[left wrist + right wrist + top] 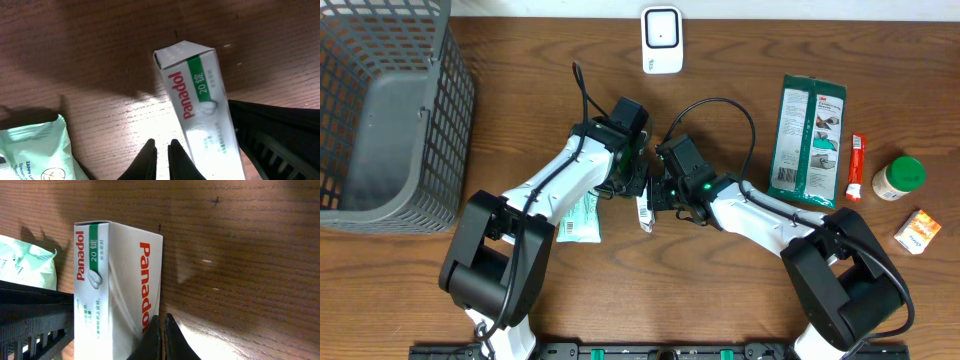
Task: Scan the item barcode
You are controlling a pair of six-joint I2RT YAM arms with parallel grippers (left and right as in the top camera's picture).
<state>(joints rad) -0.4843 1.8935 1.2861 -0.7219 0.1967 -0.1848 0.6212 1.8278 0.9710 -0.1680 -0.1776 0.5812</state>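
A white Panadol box sits edge-up at the middle of the wooden table, flanked by both robot arms. The left gripper has its fingers almost together, holding nothing. The right gripper is fully closed, its fingers right beside the box's side.

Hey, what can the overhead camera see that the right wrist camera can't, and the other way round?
Only overhead: the basket, the scanner, the green pack, the red tube, the jar and the small orange box. Only the right wrist: the red Panadol lettering on the pill box, readable close up. Both: that pill box, the pale green pouch beside it, and the wooden table.
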